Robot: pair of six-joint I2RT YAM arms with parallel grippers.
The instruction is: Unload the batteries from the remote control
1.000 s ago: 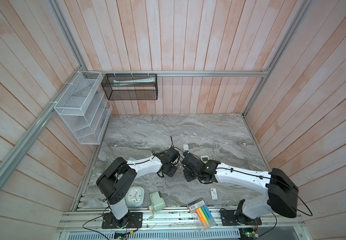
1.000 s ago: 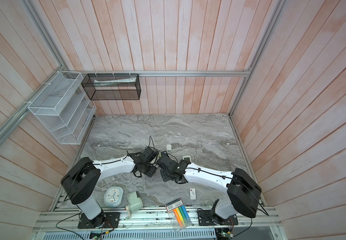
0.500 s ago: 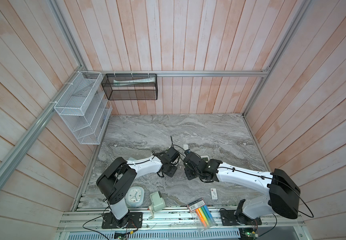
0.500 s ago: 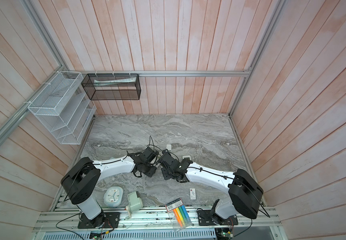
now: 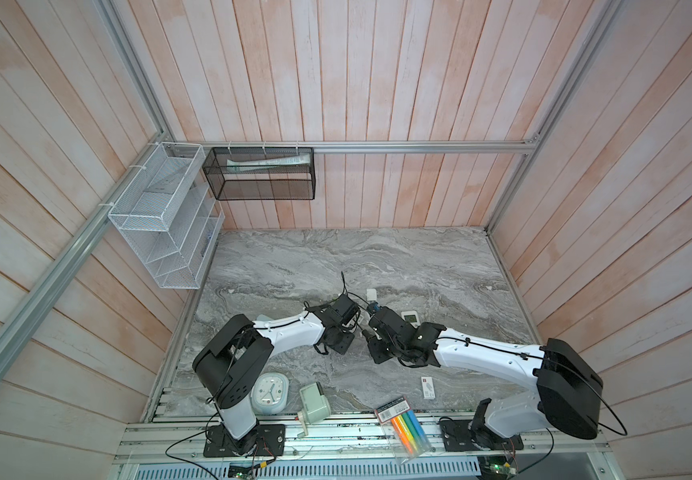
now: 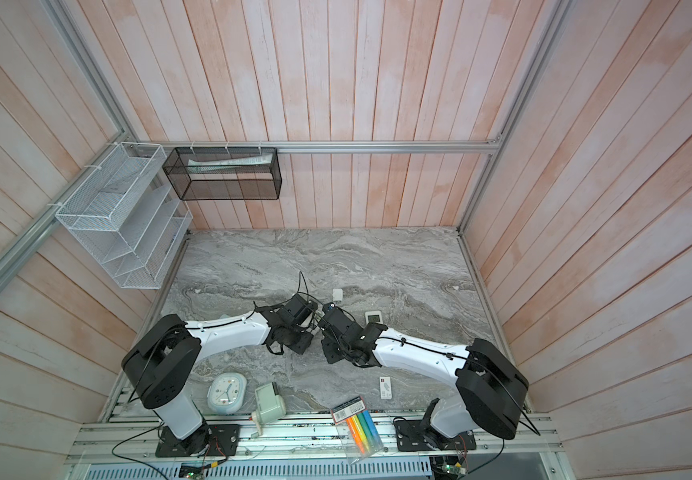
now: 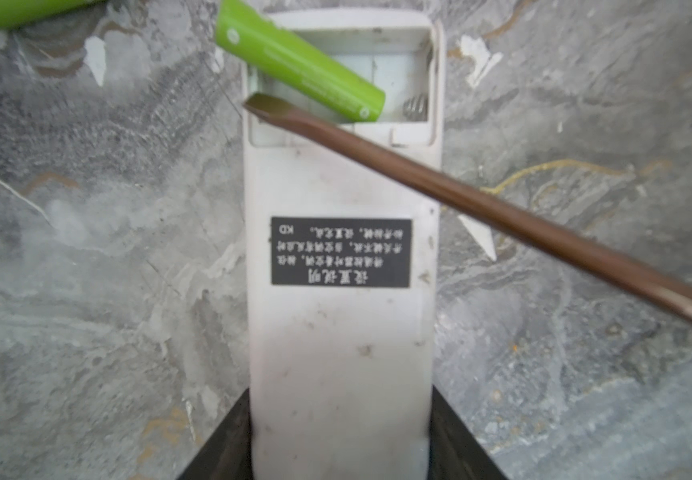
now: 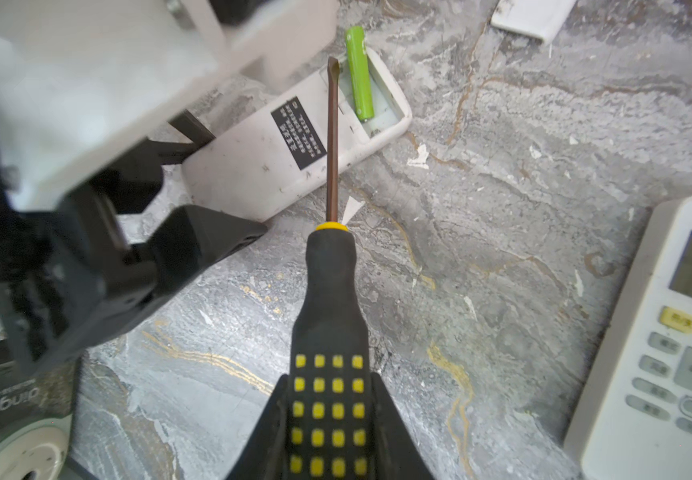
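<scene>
A green battery [image 7: 298, 62] lies tilted in the white remote [image 7: 340, 332]'s open back, one end poking out. A second green battery [image 7: 24, 10] lies on the worktop [image 7: 107, 249] nearby. The left end effector [image 7: 341, 415] is clamped on the remote's other end. The right end effector [image 8: 327, 424] is clamped on a screwdriver [image 8: 330, 291], its tip just beside the tilted battery.

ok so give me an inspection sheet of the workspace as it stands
surface: grey veined marble tabletop
job's things: white remote face down, bay open; lime battery tilted half out of it; second lime battery loose on the table
clutter: second remote, clock, highlighter packet, small white card
pincers: left pincer shut on the white remote; right pincer shut on the screwdriver, tip at the bay's edge
cables: black cable along each arm, looping above the left wrist
surroundings: plank walls, white wire rack, black mesh basket
</scene>
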